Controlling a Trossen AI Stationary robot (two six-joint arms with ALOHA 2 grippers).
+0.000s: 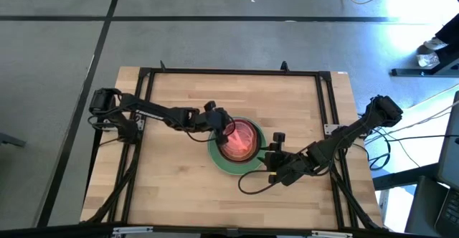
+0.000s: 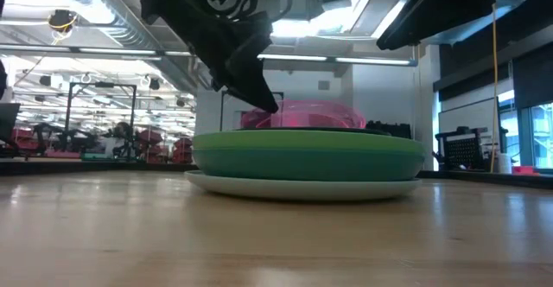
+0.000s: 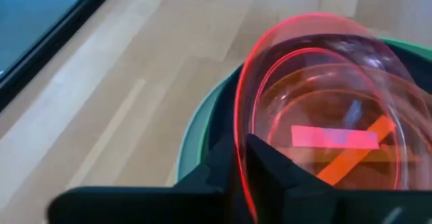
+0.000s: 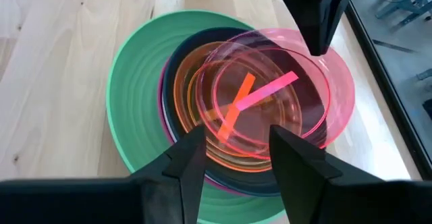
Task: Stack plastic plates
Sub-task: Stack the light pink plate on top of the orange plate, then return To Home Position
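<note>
A stack of plates sits mid-table: a pale plate [image 2: 302, 188] at the bottom, then teal and a green plate [image 4: 135, 96], a dark navy plate [image 4: 169, 75] and a translucent orange plate [image 4: 183, 92]. The translucent pink-red plate [image 1: 242, 139] [image 4: 304, 96] is on top, off-centre and tilted. My left gripper [image 1: 228, 128] [image 3: 243, 177] is at the stack's left side, shut on this plate. My right gripper [image 1: 271, 152] [image 4: 233, 156] hovers open just right of the stack, above the green rim, touching nothing. My left gripper pinches the pink-red plate's rim [image 3: 241, 146] between its two fingers, on the side toward the table's left. It comes slanting down from the left. The held edge is raised and the plate [image 2: 302, 114] tilts over the stack. I cannot tell whether its opposite side rests on the orange plate.
Bare wooden tabletop [image 1: 172, 188] surrounds the stack on all sides. A black frame [image 1: 229, 72] runs along the table's edges. A loose cable [image 1: 247, 184] from the right arm loops above the table near the stack.
</note>
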